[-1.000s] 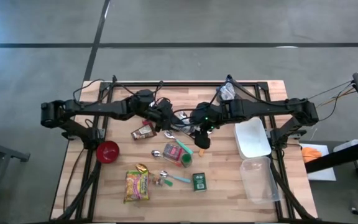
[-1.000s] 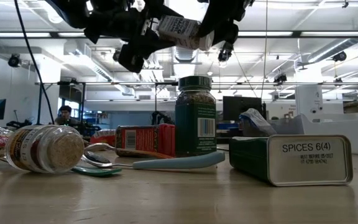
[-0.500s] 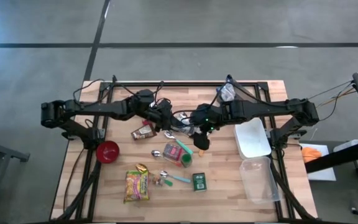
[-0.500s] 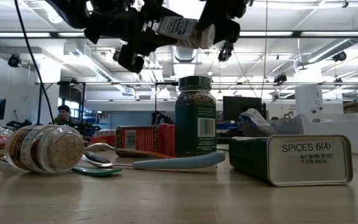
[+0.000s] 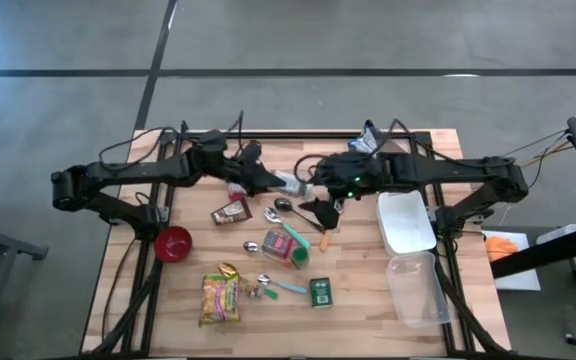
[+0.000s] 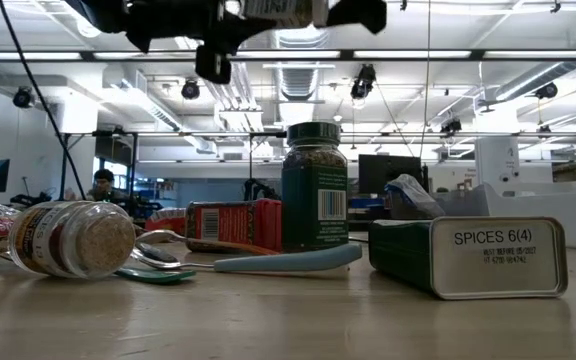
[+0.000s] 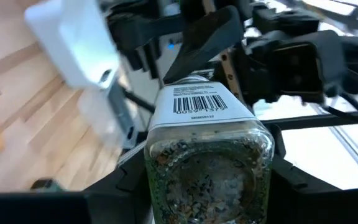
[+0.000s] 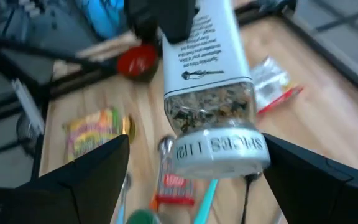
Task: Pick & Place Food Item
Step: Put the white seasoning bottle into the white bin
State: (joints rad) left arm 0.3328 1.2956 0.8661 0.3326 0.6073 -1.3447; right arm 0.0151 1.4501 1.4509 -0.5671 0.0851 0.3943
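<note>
Change since earlier: both arms had swung toward the far side of the surface (image 5: 368, 320), and the spice jar (image 5: 290, 184) had risen almost out of the top of the low view.
Spice jar: clear glass with a white label, held lying on its side in the air above the far middle of the surface, between the two grippers; its capped end pointed toward the right arm.
Left gripper (image 5: 268, 180): clenched on the spice jar at its base end, one finger on each side of the glass; the left arm reached in high from the left edge, elbow bent.
Right gripper (image 5: 320, 208): released, its fingers (image 8: 73, 186) spread wide on either side of the jar's cap and clear of it; the right arm stretched in from the right edge, wrist angled down.
On the surface: a green-lidded jar (image 6: 314, 187) upright, a spice tin (image 6: 468, 257), a second jar (image 6: 68, 238) on its side, a red bowl (image 5: 173, 243), a snack packet (image 5: 219, 297).
Right edge: one white container and one clear one (image 5: 406, 222).
</note>
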